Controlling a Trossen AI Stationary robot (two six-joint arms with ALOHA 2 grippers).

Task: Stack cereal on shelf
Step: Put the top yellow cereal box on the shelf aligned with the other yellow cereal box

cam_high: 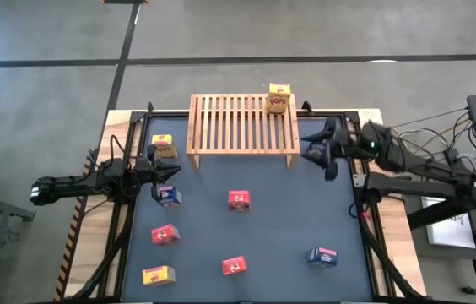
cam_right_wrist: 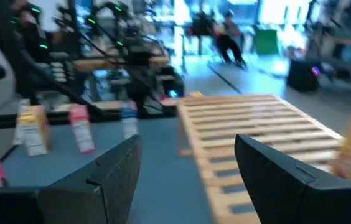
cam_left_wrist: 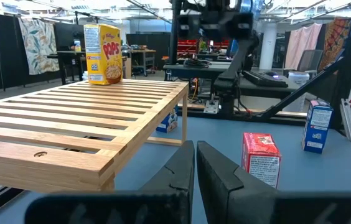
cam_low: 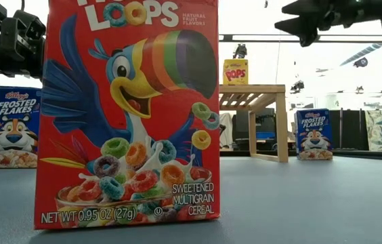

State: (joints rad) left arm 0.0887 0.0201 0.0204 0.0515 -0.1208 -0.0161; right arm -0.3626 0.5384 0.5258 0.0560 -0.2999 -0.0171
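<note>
Cereal stacking looks barely begun from where I sit: one small yellow cardboard cereal box (cam_high: 279, 99) stands upright on the far right corner of the light slatted wooden rack (cam_high: 229, 127), and the other small boxes I can count are scattered on the dark grey table mat (cam_high: 280, 228). My right gripper (cam_high: 320, 149) hangs just off the rack's right end with its fingers spread wide and nothing between them, so I judge one placing is finished and the next pick is due. My left gripper (cam_high: 172, 171) hovers with fingers pressed together, empty, between another yellow box (cam_high: 164, 148) and a blue box (cam_high: 169, 196) at the mat's left side. Next I would send the right arm to the red box (cam_high: 239, 200) near the mat's middle, come down over it, close on its narrow faces, then carry it beside the yellow box on the slats.
</note>
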